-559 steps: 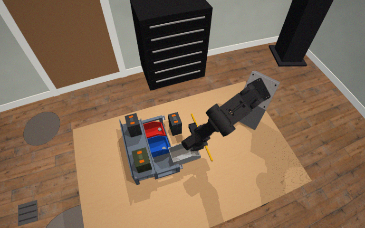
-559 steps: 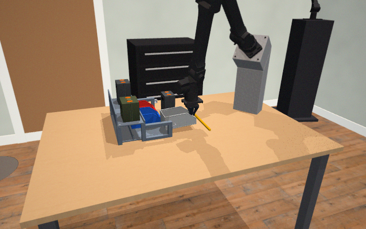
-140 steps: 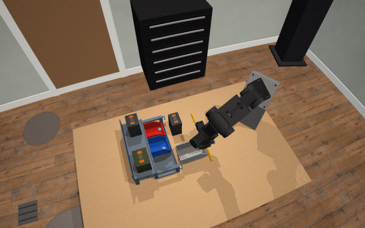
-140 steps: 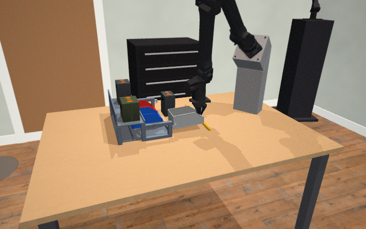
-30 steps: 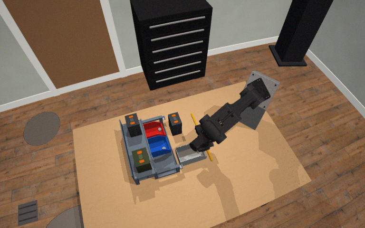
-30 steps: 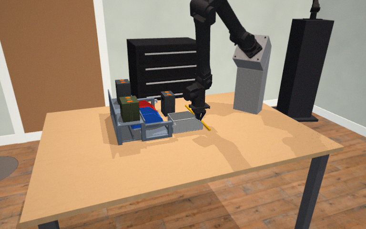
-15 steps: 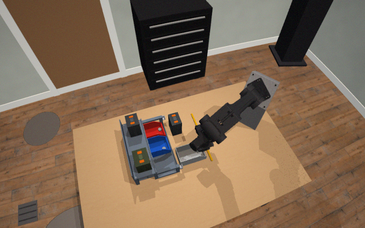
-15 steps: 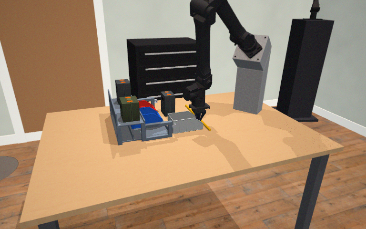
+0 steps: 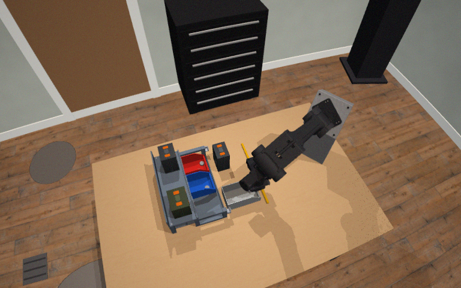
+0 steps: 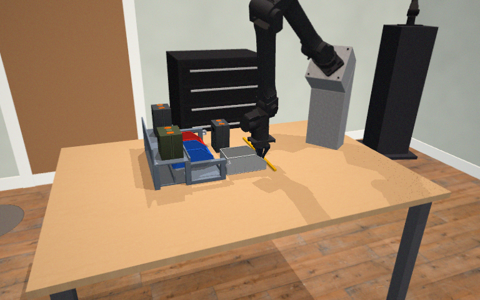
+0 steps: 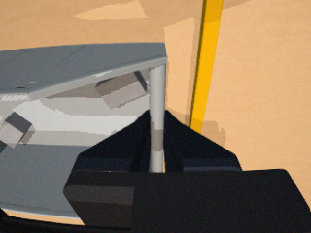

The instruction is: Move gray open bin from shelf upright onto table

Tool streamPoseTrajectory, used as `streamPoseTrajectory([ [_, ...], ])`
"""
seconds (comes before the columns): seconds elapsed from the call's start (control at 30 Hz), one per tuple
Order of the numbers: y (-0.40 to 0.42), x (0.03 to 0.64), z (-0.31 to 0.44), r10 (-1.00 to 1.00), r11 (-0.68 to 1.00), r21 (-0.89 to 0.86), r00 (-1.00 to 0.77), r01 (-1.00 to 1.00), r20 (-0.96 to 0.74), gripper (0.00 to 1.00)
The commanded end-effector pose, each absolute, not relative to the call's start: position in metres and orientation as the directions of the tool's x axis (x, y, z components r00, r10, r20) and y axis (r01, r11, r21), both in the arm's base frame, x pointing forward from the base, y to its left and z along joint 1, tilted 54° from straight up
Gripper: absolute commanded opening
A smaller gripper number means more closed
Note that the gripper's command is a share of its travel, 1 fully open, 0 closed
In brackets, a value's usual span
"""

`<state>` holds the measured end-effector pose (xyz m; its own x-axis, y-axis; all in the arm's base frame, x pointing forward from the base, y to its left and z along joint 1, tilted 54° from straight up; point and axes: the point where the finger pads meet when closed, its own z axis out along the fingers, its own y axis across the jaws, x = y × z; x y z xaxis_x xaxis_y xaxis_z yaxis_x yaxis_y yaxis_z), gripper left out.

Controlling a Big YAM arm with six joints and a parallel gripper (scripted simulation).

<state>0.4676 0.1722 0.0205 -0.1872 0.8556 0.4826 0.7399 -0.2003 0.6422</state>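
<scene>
The open bin of gray, hard-looking material (image 9: 242, 203) (image 10: 245, 165) (image 11: 58, 63) is off the shelf, upright and seemingly level, its underside at or very near the wood-toned rectangular table (image 9: 142, 264) (image 10: 141, 226) (image 11: 272, 97). It lies between the left edge and the right corner, nearer the far edge than the near 1. The black 2-fingered gripper (image 9: 257, 188) (image 10: 262, 156) (image 11: 156, 116) pinches the rim of its end wall, 1 finger inside and 1 outside. At least 2 blocky gray-brown parts (image 11: 122, 90) (image 11: 16, 128) show inside.

A thin straight yellow strip (image 9: 265, 196) (image 10: 270, 165) (image 11: 208, 58) lies beside the gripped end. At the other end, just beside the bin, stands the blue-gray frame shelf (image 9: 210, 218) (image 10: 157, 175), toward the table's left edge. It holds a red open bin (image 9: 190, 166) (image 10: 190, 135), a blue open bin (image 9: 200, 186) (image 10: 198, 150), a boxy dark gray case (image 9: 168, 159) (image 10: 160, 116) and a boxy olive-green case (image 9: 180, 203) (image 10: 169, 145). Another upright dark gray case (image 9: 221, 159) (image 10: 220, 135) stands on the table nearer its far edge.

I'm holding the gray open bin (image 9: 242, 202) (image 10: 245, 164) (image 11: 87, 63) still beside the shelf (image 9: 170, 180) (image 10: 187, 173).
</scene>
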Motion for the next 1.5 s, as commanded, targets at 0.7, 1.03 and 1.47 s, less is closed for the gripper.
streamPoseTrajectory([
  [0.7, 0.1783, 0.4720, 0.0258, 0.851, -0.202, 0.657, -0.202, 0.726, 0.485, 0.90],
  [1.03, 0.1783, 0.4720, 0.0258, 0.851, -0.202, 0.657, -0.202, 0.726, 0.485, 0.90],
  [1.47, 0.1783, 0.4720, 0.0258, 0.851, -0.202, 0.657, -0.202, 0.726, 0.485, 0.90],
])
